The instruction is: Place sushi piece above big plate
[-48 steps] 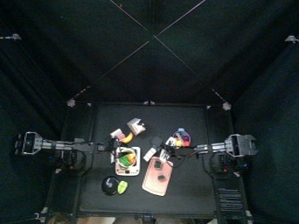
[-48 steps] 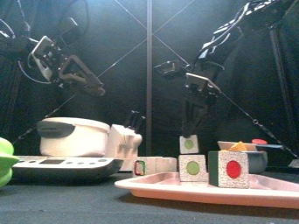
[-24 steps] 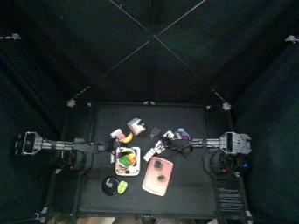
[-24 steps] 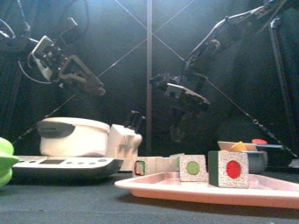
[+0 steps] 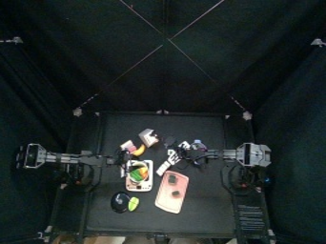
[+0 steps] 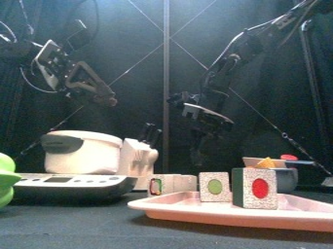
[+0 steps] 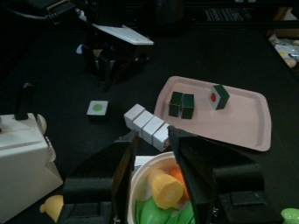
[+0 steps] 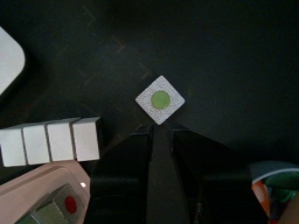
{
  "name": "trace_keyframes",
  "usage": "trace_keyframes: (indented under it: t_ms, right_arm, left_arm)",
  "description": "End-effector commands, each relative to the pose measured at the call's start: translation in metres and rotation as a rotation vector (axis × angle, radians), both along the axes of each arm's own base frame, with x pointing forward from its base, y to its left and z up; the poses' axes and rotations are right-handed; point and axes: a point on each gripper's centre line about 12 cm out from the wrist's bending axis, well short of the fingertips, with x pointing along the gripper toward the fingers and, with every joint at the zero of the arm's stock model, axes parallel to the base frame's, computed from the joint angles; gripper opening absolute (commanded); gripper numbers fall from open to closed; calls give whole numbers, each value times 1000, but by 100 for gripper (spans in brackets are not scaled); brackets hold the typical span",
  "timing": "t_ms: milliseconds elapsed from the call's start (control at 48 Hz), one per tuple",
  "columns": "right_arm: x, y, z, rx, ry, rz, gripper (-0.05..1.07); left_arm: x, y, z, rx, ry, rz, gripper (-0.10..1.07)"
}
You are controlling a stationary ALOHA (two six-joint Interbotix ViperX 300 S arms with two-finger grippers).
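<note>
The sushi piece (image 8: 160, 98), a white square with a green centre, lies flat on the black table, just past my right gripper (image 8: 162, 133). It also shows in the left wrist view (image 7: 98, 107), left of the big pink plate (image 7: 239, 122) and apart from it. My right gripper (image 7: 107, 68) hangs above it, jaws a little apart and empty, and is seen raised in the front view (image 6: 196, 115). In the front view the piece is hidden. My left gripper (image 7: 163, 144) is open and empty, resting over a bowl of toy food (image 7: 163, 188).
A row of white blocks (image 8: 47, 142) lies between the sushi piece and the plate's corner (image 8: 30, 197). Other sushi pieces (image 6: 254, 187) stand on the plate (image 6: 299, 214). A white cooker (image 6: 85, 151) stands at the left, a dark bowl (image 6: 279, 170) at the right.
My right gripper held the sushi piece low over the table, then let it go and moved towards the table's middle. The left arm has not moved.
</note>
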Motion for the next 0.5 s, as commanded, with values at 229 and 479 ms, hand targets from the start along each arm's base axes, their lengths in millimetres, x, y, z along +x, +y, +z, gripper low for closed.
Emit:
trace_keyframes:
  t_ms: [229, 479]
  right_arm:
    - [-4, 2, 21, -26, -45, 17, 61]
    - [-7, 21, 26, -44, -11, 72, 61]
  left_arm:
    - [3, 1, 7, 1, -26, 3, 76]
    - [4, 1, 9, 7, -28, 0, 76]
